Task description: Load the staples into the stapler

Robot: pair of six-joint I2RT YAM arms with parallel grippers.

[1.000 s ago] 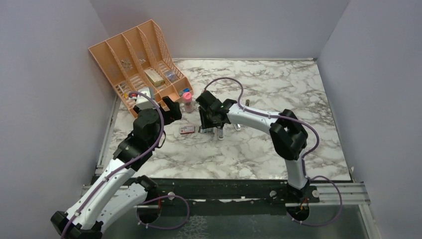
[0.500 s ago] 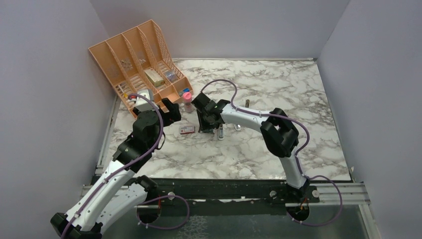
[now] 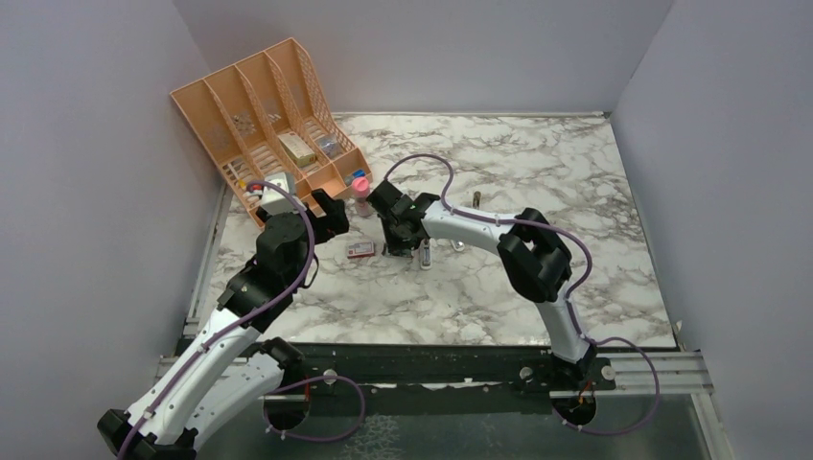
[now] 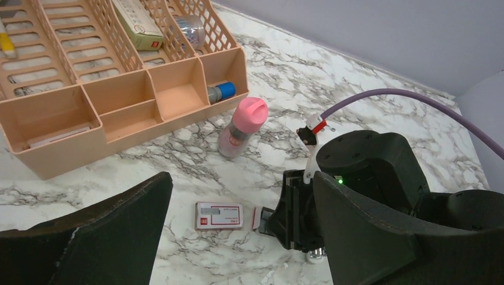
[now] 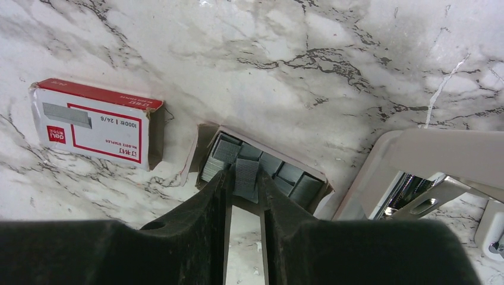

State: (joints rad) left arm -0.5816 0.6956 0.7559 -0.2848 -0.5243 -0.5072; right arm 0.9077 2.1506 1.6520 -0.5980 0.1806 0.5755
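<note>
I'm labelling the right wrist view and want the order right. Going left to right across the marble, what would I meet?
red-and-white sleeve → staples → stapler

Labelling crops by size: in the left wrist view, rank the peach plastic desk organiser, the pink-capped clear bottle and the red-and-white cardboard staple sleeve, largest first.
1. peach plastic desk organiser, by far
2. pink-capped clear bottle
3. red-and-white cardboard staple sleeve, only slightly smaller
</note>
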